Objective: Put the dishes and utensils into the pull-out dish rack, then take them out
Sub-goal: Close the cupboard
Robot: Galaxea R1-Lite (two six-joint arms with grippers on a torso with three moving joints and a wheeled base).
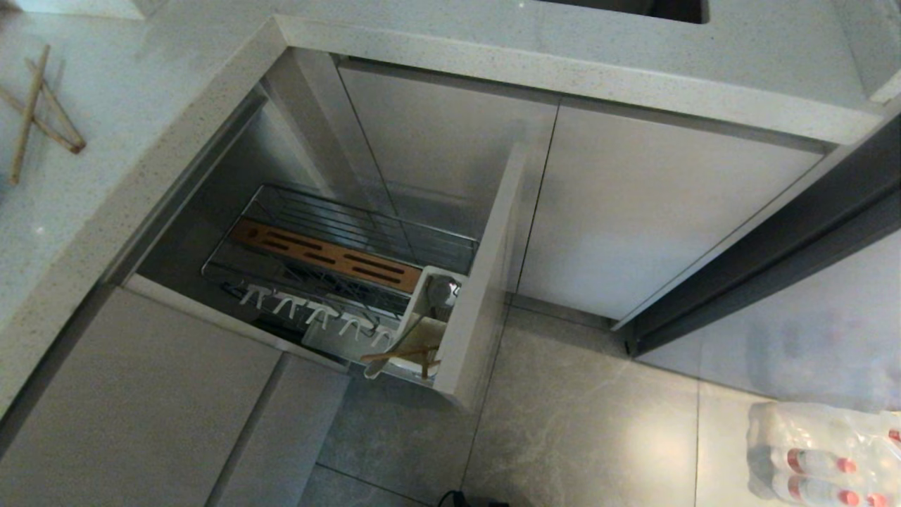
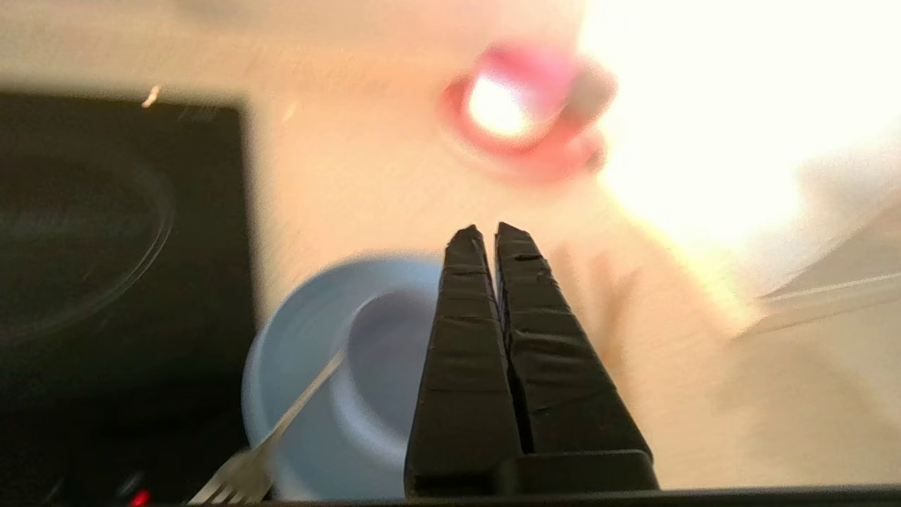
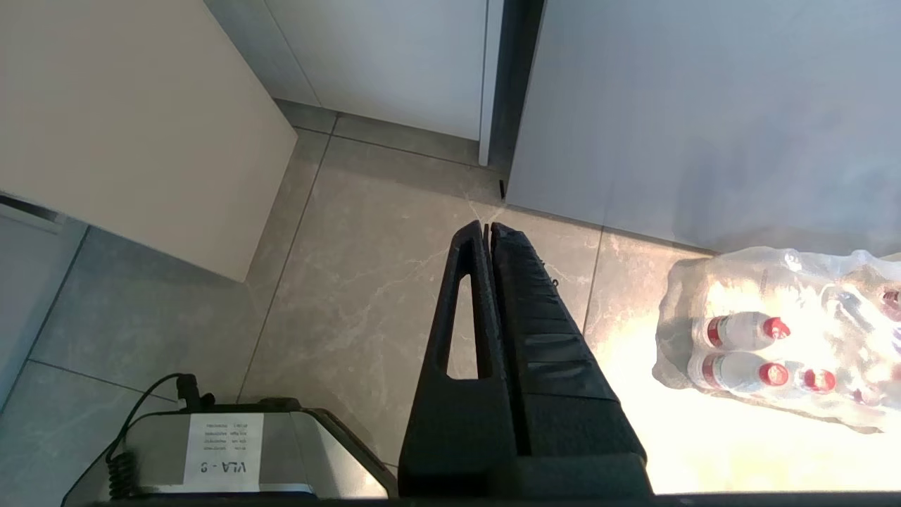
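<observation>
The pull-out dish rack [image 1: 338, 260] stands drawn out from the cabinet below the counter [image 1: 127, 127]. In its white utensil cup [image 1: 422, 331], at the end by the front panel [image 1: 486, 282], a metal spoon [image 1: 440, 292] stands with its bowl up, and chopsticks [image 1: 401, 352] lean almost level across the cup. More chopsticks [image 1: 35, 113] lie crossed on the counter, their long axes running away from the robot. The left gripper [image 2: 490, 229] has its fingers pressed together, holding nothing, above a light-blue bowl [image 2: 331, 380] with a fork [image 2: 267, 443] leaning on it. The right gripper [image 3: 488, 227], also pressed together, hangs over the floor [image 3: 352, 282].
</observation>
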